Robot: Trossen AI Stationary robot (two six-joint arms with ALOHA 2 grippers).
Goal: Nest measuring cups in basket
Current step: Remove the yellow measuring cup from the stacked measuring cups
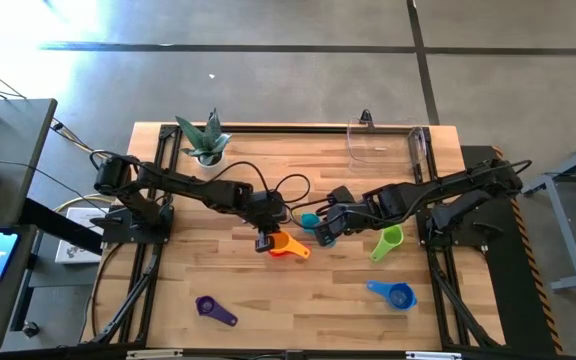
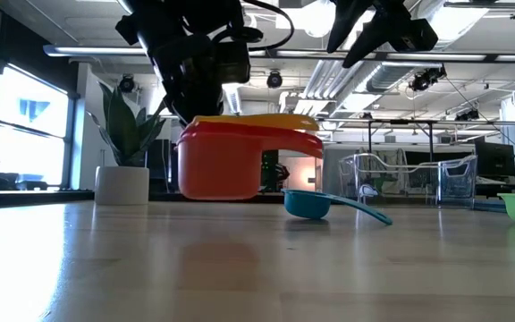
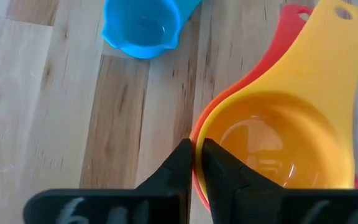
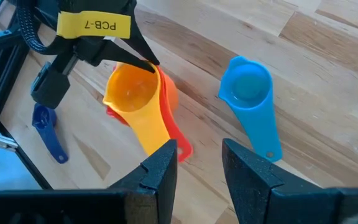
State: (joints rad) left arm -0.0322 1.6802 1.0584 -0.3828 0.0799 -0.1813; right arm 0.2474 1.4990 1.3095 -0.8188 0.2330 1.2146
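Note:
A stack of nested measuring cups [image 1: 288, 246], yellow [image 3: 284, 137] on top of orange and red ones, hangs above the table's middle with my left gripper [image 3: 194, 158] shut on it. A teal cup [image 1: 310, 220] lies just beyond it on its base. My right gripper [image 4: 197, 165] hovers open over the teal cup [image 4: 248, 93] and the stack, with nothing between its fingers. Green [image 1: 388, 241], blue [image 1: 393, 293] and purple [image 1: 214, 309] cups lie on the table. The clear basket [image 1: 388, 142] stands at the far right edge. My left gripper pinches the stack's rim [image 3: 199, 140] on the side opposite the handles, one finger inside the yellow cup and one outside the walls. The fingers slant down from the table's left. The stack [image 2: 240, 156] hangs about level, mouths up, lifted clear of the table.
A green plant in a white pot [image 1: 205, 142] stands at the far left of the table. Bare wood lies between the purple and blue cups at the near edge.

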